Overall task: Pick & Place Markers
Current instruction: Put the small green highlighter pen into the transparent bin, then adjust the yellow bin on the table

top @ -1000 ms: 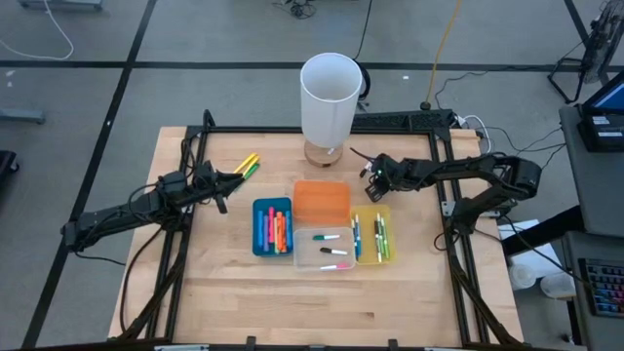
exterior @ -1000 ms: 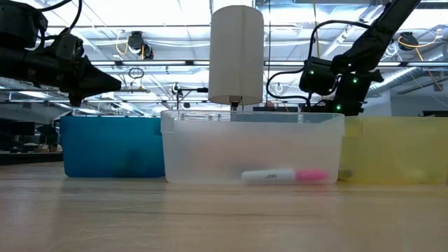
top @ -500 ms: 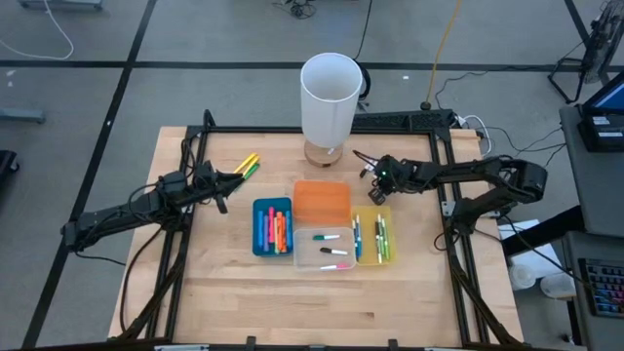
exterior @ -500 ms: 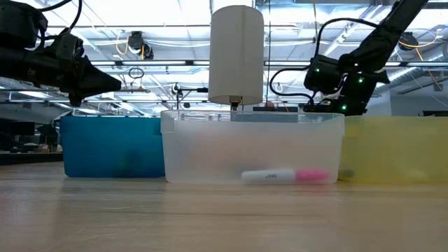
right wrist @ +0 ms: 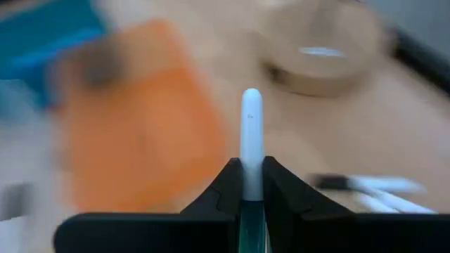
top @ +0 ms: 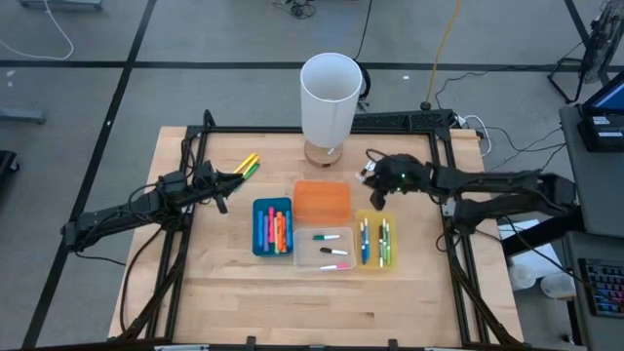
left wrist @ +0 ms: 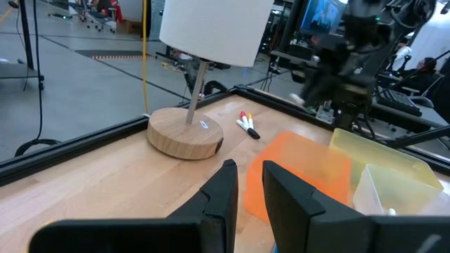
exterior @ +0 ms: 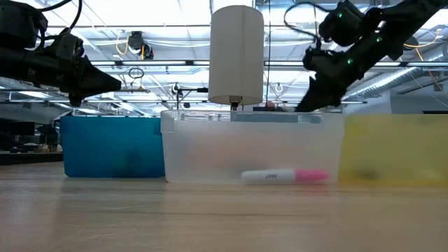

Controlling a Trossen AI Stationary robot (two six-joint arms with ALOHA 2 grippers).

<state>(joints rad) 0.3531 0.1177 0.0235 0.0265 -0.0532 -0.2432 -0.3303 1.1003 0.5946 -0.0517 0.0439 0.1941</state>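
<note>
My right gripper hangs above the table behind the yellow bin, shut on a white marker; in the low view it shows above the bins. Three more markers lie on the table beside the lamp base. Yellow and green markers lie at the far left, just beyond my left gripper, which waits level there, its fingers a narrow gap apart around nothing. Other markers lie in the blue bin, the clear bin and the yellow bin. My right gripper pinches the white marker's barrel between its two fingers, the marker lying along them. Its rounded white end sticks out ahead of the fingertips. The fingers slant down from the table's right side. The marker is lifted clear of the table.
A white lamp on a round wooden base stands at the far middle, close to my right gripper. The four bins sit side by side mid-table. A black frame rail runs along the table's far edge. Bare wood lies toward the near edge.
My right gripper has risen from the table behind the bins and tipped up from steeply downward to a shallow slant, rolling a little. It has moved a little toward mid-table.
</note>
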